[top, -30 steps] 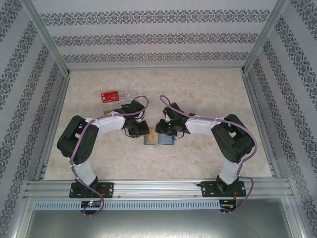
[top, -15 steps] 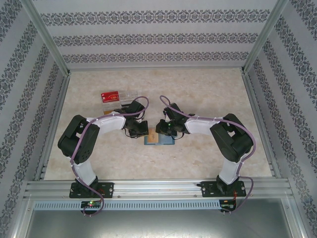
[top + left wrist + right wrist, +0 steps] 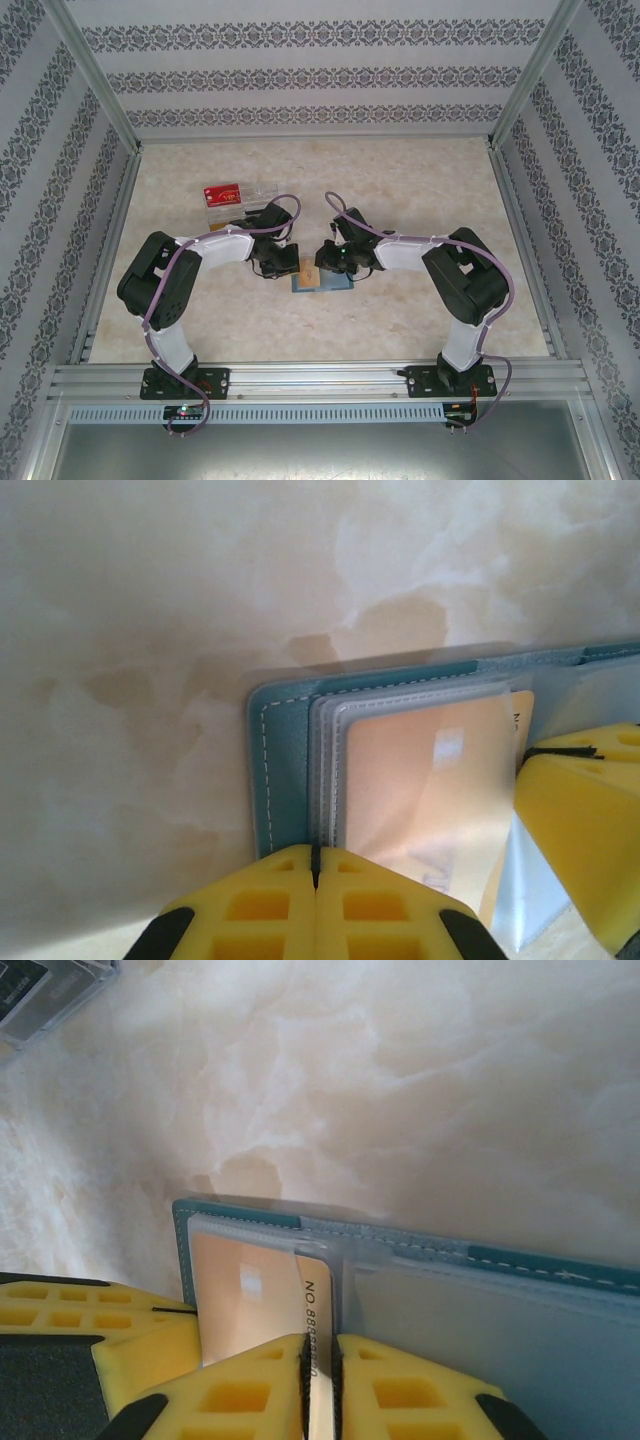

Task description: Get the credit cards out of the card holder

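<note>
- While both my pairs of fingers crowd over one spot, the desk (image 3: 400,180) lies smooth and slick-looking beneath them. I judge it would do little to stop a tug from sliding things along.
- The card holder (image 3: 285,770) lies open and flat on the desk, directly under both pairs. Its left side runs beneath my left fingers (image 3: 315,870), which are pressed fully together there. Whether they pinch the panel or only bear down on it, I cannot tell. If that hold is weak, the holder could drag along with the card.
- The credit card (image 3: 245,1280) sits in its clear sleeve, one edge poking out between my right fingers (image 3: 320,1360), which are nipped narrow onto it.
- That bite is thin, so a skewed pull could jam the card in the sleeve or let it slip free. The two pairs, just beside each other, could also bump.
</note>
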Controlling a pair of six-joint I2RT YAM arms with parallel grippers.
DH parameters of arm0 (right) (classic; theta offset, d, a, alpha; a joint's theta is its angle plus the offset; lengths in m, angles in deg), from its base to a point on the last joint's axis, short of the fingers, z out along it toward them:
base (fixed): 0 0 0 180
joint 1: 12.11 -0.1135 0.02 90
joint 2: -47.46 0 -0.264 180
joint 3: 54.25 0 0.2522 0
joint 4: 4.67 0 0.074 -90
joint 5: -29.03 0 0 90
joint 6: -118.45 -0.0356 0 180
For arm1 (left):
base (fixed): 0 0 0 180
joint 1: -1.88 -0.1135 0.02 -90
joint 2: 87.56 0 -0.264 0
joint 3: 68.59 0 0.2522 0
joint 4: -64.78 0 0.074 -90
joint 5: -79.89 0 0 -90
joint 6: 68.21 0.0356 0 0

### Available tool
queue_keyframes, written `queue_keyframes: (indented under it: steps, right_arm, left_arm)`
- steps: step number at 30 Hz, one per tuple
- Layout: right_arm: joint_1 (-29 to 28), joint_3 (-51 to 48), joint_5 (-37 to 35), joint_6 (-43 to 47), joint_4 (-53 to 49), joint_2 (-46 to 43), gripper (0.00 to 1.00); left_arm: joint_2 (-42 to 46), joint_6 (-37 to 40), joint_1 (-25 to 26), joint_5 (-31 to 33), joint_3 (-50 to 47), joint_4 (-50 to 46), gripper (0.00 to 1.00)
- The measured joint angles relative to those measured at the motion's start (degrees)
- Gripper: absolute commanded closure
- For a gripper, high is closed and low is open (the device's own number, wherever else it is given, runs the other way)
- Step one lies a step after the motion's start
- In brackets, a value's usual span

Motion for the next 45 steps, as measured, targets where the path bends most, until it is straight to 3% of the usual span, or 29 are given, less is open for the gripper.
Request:
queue_keyframes:
  steps: [8, 17, 27, 45]
  right_arm:
    - [1.05, -2.27, 0.94, -0.44, 2.69, -0.98, 1.00]
    - [2.54, -4.81, 0.94, -0.39, 2.86, -3.26, 1.00]
    - [2.51, -5.55, 3.39, -1.31, 3.08, -4.04, 0.81]
    - [1.62, -6.05, 5.95, -2.84, 2.51, -4.15, 0.78]
  left_arm:
    - [-0.13, 0.11, 0.00, 0.11, 0.00, 0.02, 0.91]
    - [-0.35, 1.27, 0.04, 0.66, 0.74, -0.92, 0.87]
    - [-0.02, 1.49, 0.04, 0.57, 2.29, -2.27, 0.94]
    - [-1.57, 1.03, 0.04, -2.91, 2.69, -1.66, 0.93]
